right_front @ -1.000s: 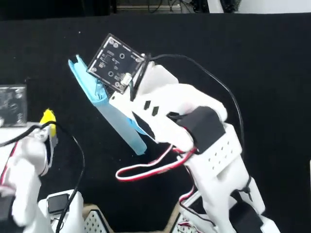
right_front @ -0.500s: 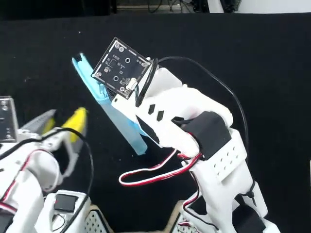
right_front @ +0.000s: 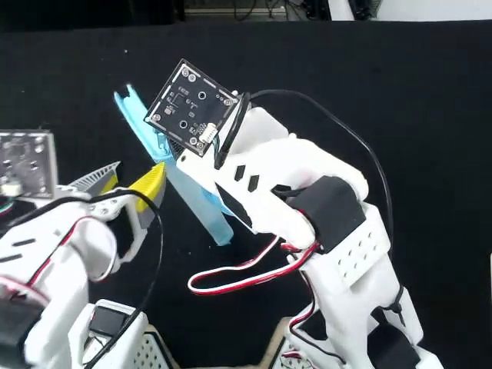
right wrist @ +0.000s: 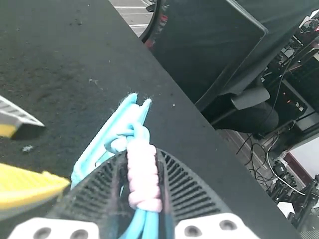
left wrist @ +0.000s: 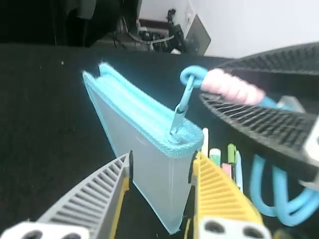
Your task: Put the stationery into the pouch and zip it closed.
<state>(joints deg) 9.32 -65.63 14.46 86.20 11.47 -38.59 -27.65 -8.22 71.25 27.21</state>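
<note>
- Pouch [left wrist: 149,154] is up on edge over the black desk [right_front: 384,92], zip side on top, with its long axis running diagonally away from the arms.
- Left end effector [left wrist: 162,162] is half open, with its fingers straddling one end of the pouch and nothing pinched yet.
- Right end effector [right wrist: 142,162] is clamped on the pink pull cord [right wrist: 143,174].
- The fabric is pale blue and see-through, and pen tips [left wrist: 219,157] show just beside the slider [left wrist: 175,133].

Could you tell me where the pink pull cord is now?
In the right wrist view, the pink pull cord sits clamped in the right tool, beside the blue pouch.
</note>
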